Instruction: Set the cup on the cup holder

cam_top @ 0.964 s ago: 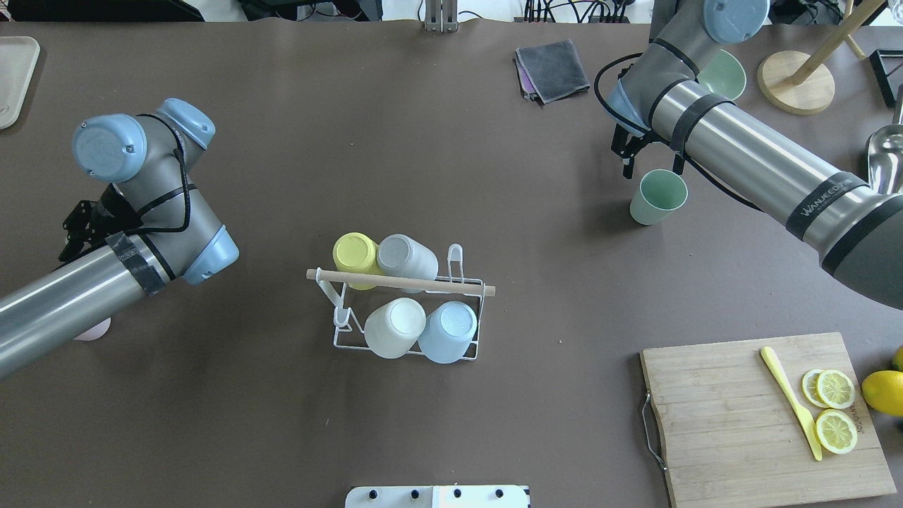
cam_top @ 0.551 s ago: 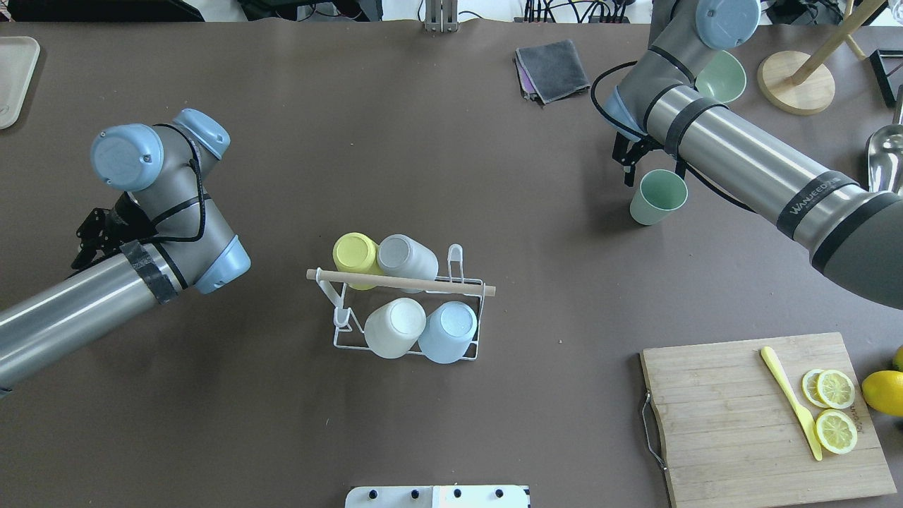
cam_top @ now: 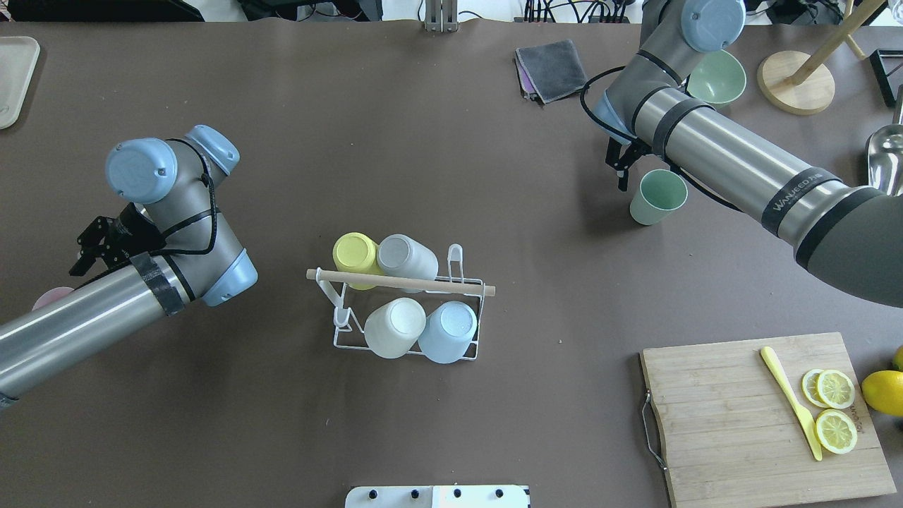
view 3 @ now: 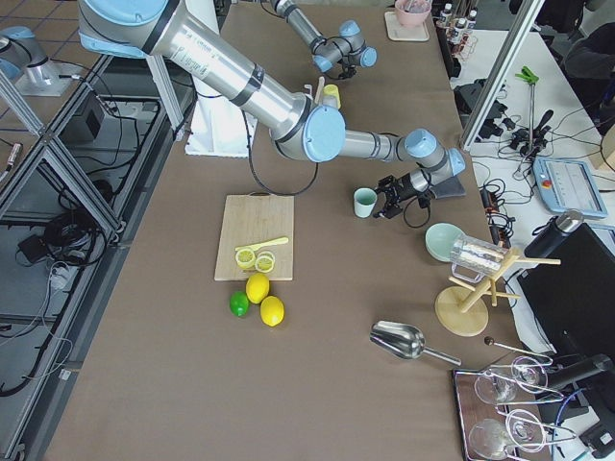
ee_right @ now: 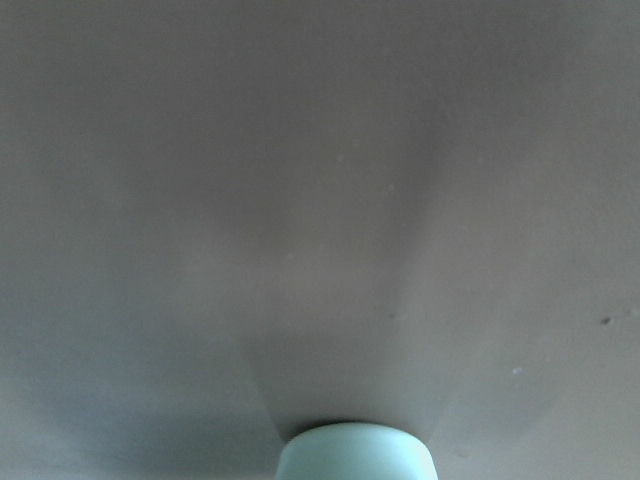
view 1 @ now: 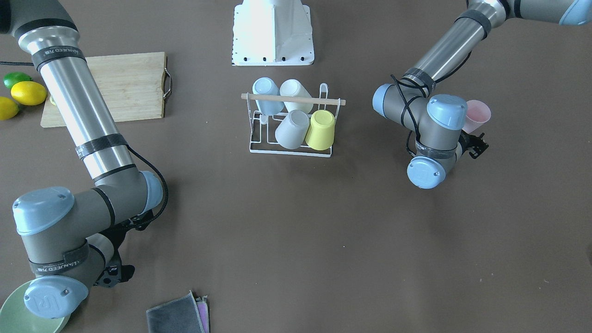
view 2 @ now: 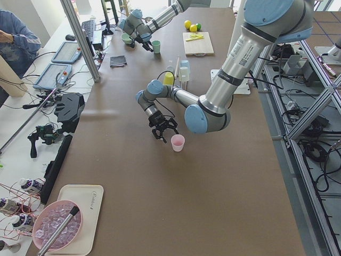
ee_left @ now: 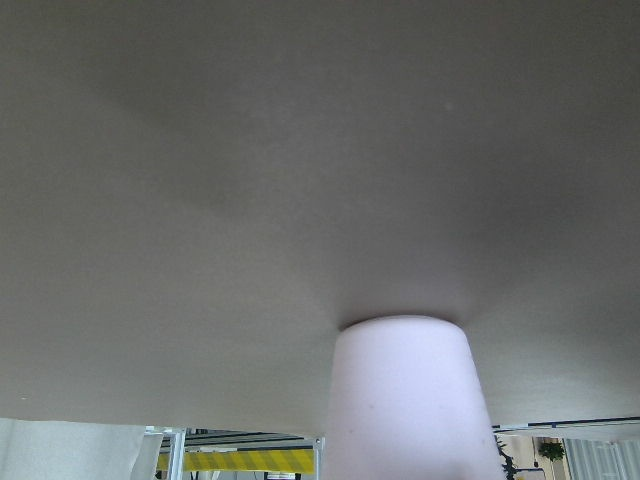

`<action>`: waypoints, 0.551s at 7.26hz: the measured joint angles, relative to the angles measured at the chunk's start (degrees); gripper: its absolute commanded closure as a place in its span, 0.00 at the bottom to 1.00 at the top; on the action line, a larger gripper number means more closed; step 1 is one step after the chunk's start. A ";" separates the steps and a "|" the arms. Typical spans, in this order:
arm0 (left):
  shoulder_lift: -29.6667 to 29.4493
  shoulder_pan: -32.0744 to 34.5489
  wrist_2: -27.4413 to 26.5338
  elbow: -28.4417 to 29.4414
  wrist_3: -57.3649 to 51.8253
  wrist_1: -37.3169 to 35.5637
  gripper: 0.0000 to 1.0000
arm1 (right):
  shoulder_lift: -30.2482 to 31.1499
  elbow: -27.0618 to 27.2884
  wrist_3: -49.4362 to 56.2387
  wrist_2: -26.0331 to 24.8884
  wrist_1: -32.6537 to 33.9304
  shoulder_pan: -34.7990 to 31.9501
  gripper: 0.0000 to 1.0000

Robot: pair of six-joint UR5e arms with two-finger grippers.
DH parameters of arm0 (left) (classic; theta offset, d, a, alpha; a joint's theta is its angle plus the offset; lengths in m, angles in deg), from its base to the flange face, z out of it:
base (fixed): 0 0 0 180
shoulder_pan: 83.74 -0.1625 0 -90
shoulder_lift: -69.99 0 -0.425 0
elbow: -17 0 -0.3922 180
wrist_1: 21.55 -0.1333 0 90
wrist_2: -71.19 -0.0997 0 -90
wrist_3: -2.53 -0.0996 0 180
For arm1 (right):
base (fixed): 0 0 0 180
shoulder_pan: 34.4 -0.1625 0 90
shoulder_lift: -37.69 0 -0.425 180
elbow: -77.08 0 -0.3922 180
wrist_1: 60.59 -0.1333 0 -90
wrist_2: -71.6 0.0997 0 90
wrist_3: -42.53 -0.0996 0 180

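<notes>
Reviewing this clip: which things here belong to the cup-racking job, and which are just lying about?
Job: cup holder; racked cups; loose pink cup; loose green cup.
Lying about: cutting board; lemon slices; yellow knife; whole lemon; grey cloth; green bowl.

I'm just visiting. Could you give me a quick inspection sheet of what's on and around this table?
Surface: brown table, no spills seen.
Job's things: cup holder carries four upturned cups; green cup and pink cup stand upright on the table.
Clutter: cutting board with lemon slices, grey cloth, green bowl.
Grippers: left gripper beside the pink cup, right gripper beside the green cup; fingers look open, holding nothing.
Cables: black cable looped at each wrist.
Surroundings: person at a side desk.
</notes>
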 measured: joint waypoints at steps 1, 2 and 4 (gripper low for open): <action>0.17 -0.34 -0.82 0.00 0.10 -0.57 0.07 | -0.10 -0.42 -0.04 0.03 0.04 0.19 0.00; 0.38 -0.69 -1.24 -0.10 0.21 -0.86 0.07 | -0.21 -0.68 -0.06 0.05 0.50 0.47 0.00; 1.01 -1.02 -1.59 -0.35 0.21 -1.02 0.07 | -0.39 -0.86 -0.05 0.06 2.09 1.02 0.00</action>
